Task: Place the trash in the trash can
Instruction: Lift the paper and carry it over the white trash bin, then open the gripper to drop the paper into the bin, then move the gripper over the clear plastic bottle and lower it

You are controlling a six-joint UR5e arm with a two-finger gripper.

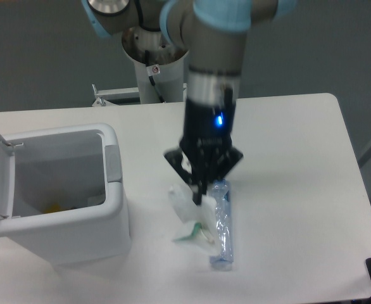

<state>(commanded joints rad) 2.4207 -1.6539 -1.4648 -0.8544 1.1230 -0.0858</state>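
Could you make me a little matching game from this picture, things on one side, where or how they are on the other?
Things:
1. plastic bag
2. plastic bottle
3. trash can
4. gripper

States:
A. lying flat on the table
B. lid flipped open, at the left
C. hanging from the fingers, above the table
D. shut on a piece of trash

Pairs: 1-C, 2-A, 3-B, 4-D

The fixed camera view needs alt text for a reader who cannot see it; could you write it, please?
The gripper holds a crumpled white plastic bag above a white table, beside a crushed clear bottle. An open white trash can stands to the left.
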